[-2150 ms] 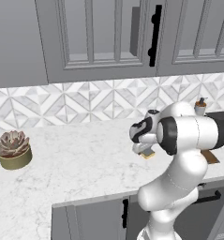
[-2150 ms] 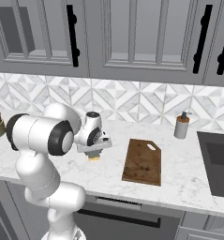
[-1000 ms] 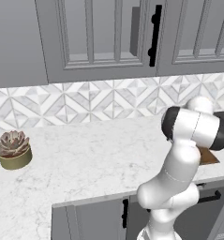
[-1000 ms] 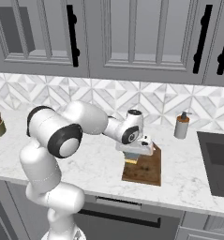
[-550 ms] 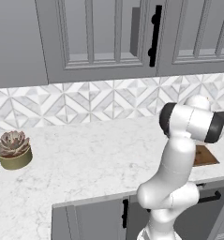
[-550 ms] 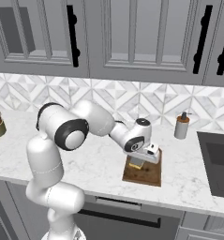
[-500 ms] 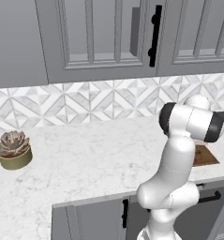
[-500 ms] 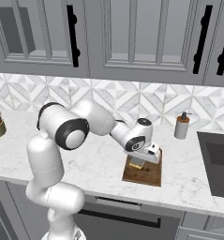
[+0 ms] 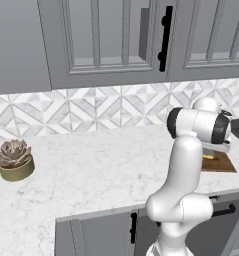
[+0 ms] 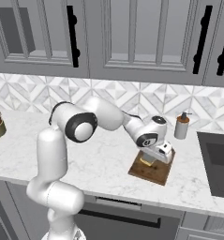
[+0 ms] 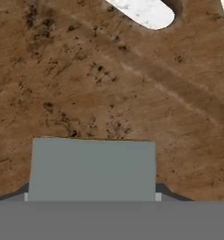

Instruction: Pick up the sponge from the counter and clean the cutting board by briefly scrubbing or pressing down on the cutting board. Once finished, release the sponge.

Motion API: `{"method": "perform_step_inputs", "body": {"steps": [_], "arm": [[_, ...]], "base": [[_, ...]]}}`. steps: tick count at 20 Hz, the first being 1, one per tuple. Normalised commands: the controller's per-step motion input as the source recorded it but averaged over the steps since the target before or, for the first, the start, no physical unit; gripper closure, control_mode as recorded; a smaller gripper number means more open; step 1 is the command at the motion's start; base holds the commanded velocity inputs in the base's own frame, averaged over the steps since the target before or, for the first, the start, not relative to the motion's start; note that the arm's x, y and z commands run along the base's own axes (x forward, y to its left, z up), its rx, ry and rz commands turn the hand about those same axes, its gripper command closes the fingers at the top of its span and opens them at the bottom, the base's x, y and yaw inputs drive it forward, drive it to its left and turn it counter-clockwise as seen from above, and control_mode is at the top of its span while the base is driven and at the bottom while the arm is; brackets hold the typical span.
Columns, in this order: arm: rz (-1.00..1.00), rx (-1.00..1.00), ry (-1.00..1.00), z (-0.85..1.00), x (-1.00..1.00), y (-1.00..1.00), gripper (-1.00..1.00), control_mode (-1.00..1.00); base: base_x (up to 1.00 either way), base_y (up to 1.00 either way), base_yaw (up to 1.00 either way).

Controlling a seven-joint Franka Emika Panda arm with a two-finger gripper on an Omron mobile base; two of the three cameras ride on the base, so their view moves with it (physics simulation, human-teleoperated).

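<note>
On the cutting board (image 10: 156, 172), the claw (image 10: 150, 161) presses the sponge (image 11: 92, 169).

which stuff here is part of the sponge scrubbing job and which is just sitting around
Part of the job:
- small flat grey-green sponge with a yellow base, held in the jaws against the board
- flat brown wooden cutting board
- white marble counter
- gripper

Just sitting around:
- succulent plant in a round tan pot
- small light grey soap dispenser bottle with a brown top
- dark sink basin
</note>
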Motion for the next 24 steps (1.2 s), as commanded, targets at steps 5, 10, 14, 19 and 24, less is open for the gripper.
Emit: {"method": "perform_step_inputs", "body": {"steps": [5,10,14,19,24], "arm": [[-0.29,0.00,-0.25,-0.22,0.00,-0.61,1.00,-1.00],[-0.22,-0.01,-0.10,0.20,-0.06,-0.25,1.00,-1.00],[-0.19,-0.14,0.00,-0.13,0.21,0.00,1.00,-1.00],[-0.25,-0.20,-0.02,-0.89,0.28,-0.10,1.00,-1.00],[-0.37,-0.04,-0.01,-0.54,-0.03,-0.63,1.00,-1.00]], "base": [[0.00,0.00,0.00],[0.00,0.00,0.00],[0.00,0.00,0.00],[0.00,0.00,0.00],[0.00,0.00,0.00]]}}
